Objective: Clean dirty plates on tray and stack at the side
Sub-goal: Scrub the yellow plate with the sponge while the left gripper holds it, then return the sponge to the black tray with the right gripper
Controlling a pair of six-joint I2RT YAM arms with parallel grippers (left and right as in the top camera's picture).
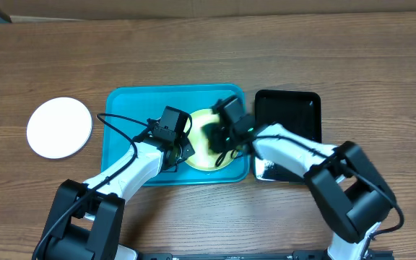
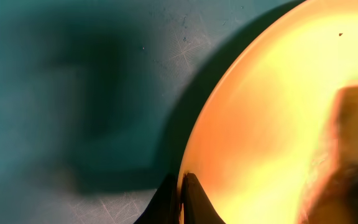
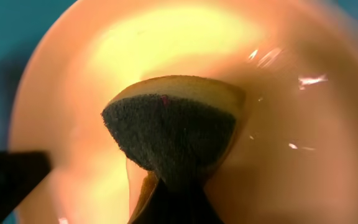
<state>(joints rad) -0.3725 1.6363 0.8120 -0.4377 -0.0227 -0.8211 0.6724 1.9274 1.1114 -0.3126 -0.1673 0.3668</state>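
We are pinching the left rim of the yellow-green plate [image 1: 206,163] with our left gripper [image 1: 183,149], its jaws narrowed onto the edge (in the left wrist view both tips are meeting there). Our right gripper [image 1: 217,134] is clamping a dark-faced sponge [image 3: 169,134] over the plate, which is lying in the turquoise tray [image 1: 132,119]. A white plate [image 1: 59,128] is sitting on the table [image 1: 193,50], well apart to the left, and a black tray [image 1: 287,112] is lying just beside the turquoise tray on the right.

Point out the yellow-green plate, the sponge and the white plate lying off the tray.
yellow-green plate [image 1: 206,160]: overhead view, bare lower part of its face.
sponge [image 3: 169,134]: right wrist view, middle of its dark scouring side.
white plate [image 1: 59,128]: overhead view, its centre.
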